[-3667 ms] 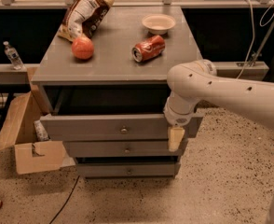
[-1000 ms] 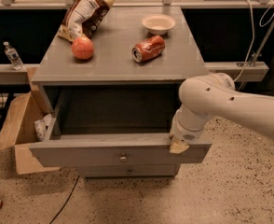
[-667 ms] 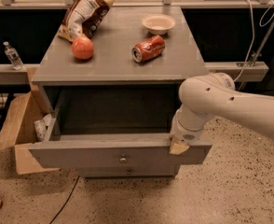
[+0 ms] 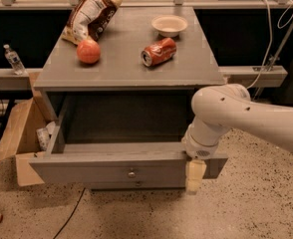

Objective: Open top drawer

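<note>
The top drawer (image 4: 101,169) of the grey cabinet is pulled far out toward me. Its deep grey box shows open and dark inside. A small round brass knob (image 4: 131,173) sits at the centre of its wide front. My gripper (image 4: 195,176) hangs at the right end of the drawer front, below my white arm (image 4: 221,116), its cream finger pointing down over the front's top edge. A second knob (image 4: 138,184) of a lower drawer peeks just under the open front.
On the cabinet top (image 4: 131,66) lie a chip bag (image 4: 89,16), an orange-red fruit (image 4: 88,51), a red can (image 4: 158,51) on its side and a white bowl (image 4: 169,25). An open cardboard box (image 4: 17,138) stands left. A water bottle (image 4: 13,59) stands far left.
The top drawer has gone from partly open to pulled far out. My gripper came toward me with the front's right end. Over the last second my gripper has visibly moved.
</note>
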`<action>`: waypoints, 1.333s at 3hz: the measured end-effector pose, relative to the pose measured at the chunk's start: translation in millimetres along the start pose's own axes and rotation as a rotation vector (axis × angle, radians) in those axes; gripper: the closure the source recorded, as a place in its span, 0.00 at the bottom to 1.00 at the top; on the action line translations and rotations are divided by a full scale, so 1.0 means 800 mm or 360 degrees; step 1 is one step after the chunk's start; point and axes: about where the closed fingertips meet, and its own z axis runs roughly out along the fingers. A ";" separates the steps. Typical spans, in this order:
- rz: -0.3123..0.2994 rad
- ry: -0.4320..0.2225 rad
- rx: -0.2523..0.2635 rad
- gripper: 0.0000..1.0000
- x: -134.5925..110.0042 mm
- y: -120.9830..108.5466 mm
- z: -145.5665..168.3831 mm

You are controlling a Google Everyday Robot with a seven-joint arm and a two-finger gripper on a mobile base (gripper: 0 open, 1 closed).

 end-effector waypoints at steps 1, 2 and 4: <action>0.0033 -0.0006 -0.0043 0.00 0.007 0.016 0.006; 0.0059 -0.0014 -0.0052 0.19 0.011 0.039 0.000; 0.0081 -0.0014 -0.0032 0.66 0.013 0.061 -0.020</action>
